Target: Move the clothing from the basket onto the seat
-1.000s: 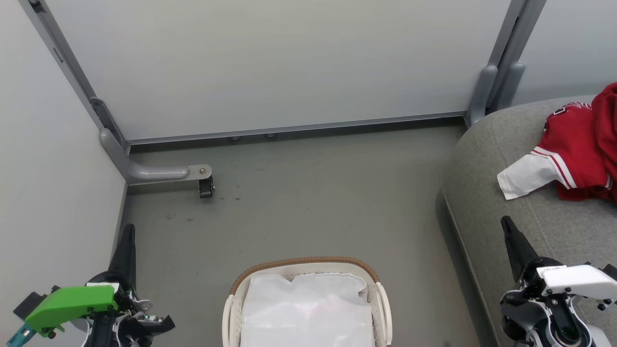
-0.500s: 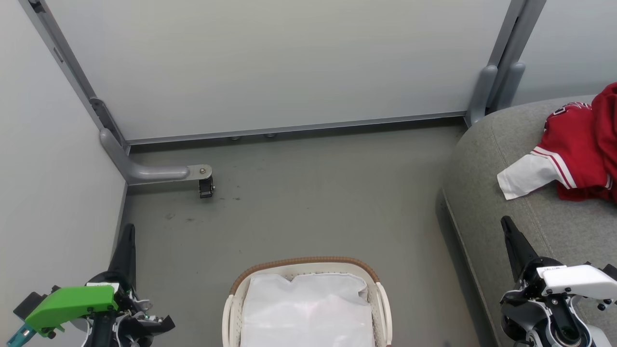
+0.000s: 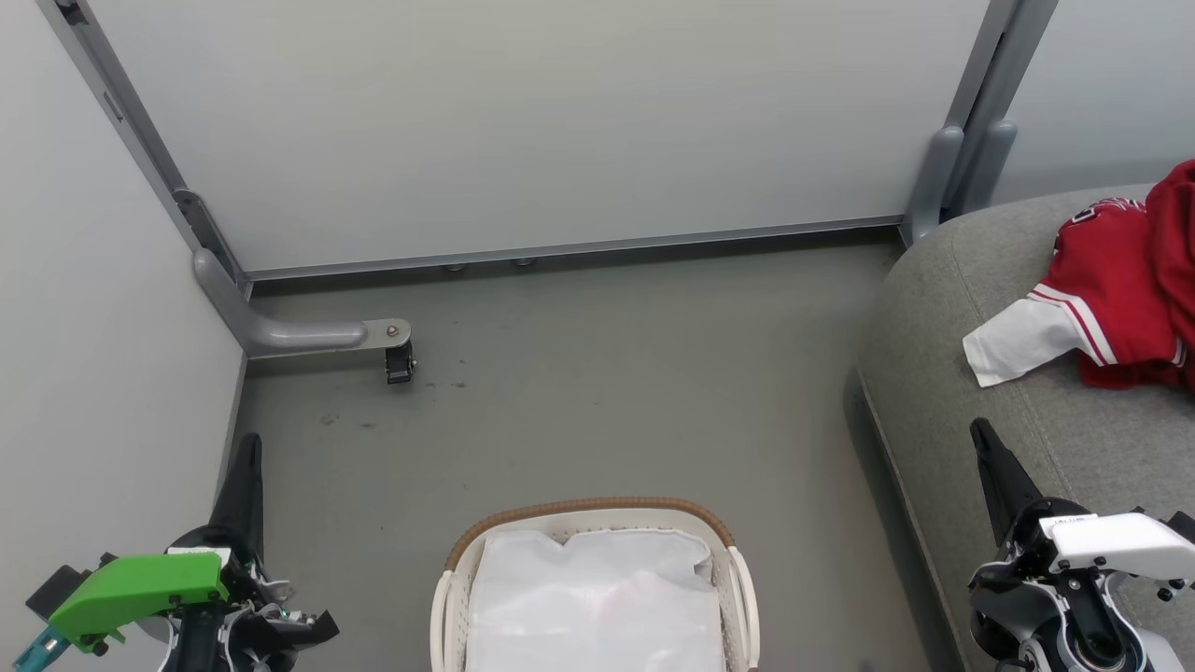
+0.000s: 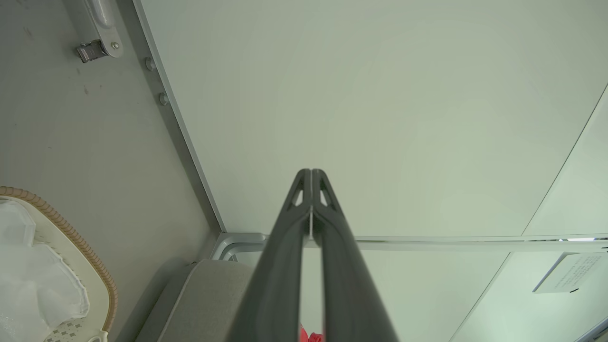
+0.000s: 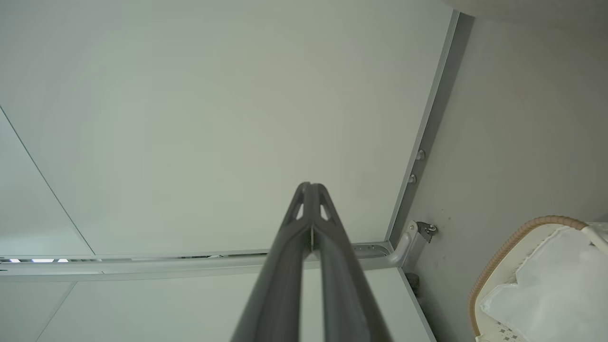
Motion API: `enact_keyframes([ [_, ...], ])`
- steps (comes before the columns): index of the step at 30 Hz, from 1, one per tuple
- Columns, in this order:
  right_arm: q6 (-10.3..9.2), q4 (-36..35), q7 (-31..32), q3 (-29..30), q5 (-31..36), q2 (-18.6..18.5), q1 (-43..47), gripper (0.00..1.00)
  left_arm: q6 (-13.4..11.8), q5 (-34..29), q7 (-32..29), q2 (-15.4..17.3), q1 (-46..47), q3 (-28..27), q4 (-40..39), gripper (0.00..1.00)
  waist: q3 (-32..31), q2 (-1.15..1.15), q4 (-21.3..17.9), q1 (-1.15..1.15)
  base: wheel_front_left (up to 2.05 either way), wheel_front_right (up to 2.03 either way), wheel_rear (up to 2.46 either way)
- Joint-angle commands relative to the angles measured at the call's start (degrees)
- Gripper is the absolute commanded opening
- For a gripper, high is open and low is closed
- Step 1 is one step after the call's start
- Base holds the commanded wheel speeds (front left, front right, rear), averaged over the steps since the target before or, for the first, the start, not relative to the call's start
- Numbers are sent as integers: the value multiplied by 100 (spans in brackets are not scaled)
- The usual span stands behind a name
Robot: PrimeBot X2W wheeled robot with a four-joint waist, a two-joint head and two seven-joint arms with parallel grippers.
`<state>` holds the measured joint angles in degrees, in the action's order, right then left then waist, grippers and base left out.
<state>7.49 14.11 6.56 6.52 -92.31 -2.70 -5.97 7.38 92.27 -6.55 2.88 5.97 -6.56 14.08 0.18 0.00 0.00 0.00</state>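
Left gripper (image 4: 311, 175): its two long dark fingers are pressed together at the tips, with nothing between them and nothing touched. It stands at the lower left of the head view, pointing up the frame over the floor (image 3: 607, 392).

Right gripper (image 5: 311, 187): fingers likewise together, empty and free of contact. It stands at the lower right of the head view, in front of the seat (image 3: 971, 308).

The fingers are matte and tapered, with small triangular cut-outs near the tips.

The basket (image 3: 588, 508), at bottom centre of the head view, is oval, of cream perforated plastic with a brown woven rim. A crumpled white cloth liner (image 3: 597, 597) lies inside it.

The seat is grey woven fabric with a rounded corner and a stitched seam.

The clothing (image 3: 1120, 289) lies heaped on the seat at the right edge of the head view, well apart from the basket. It is red with white striped trim, and a plain white sleeve is spread toward the left.
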Motion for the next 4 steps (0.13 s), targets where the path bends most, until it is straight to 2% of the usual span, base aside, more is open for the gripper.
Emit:
enact_keyframes([
  [1,0,-23,13,11,-21,-34,-48,0,27,28,-16,-2,61,-10,-9,0,0,0,0,0,0,0,0],
  [4,0,-23,13,11,-21,-34,-48,0,27,28,-15,-2,61,-10,-9,0,0,0,0,0,0,0,0],
])
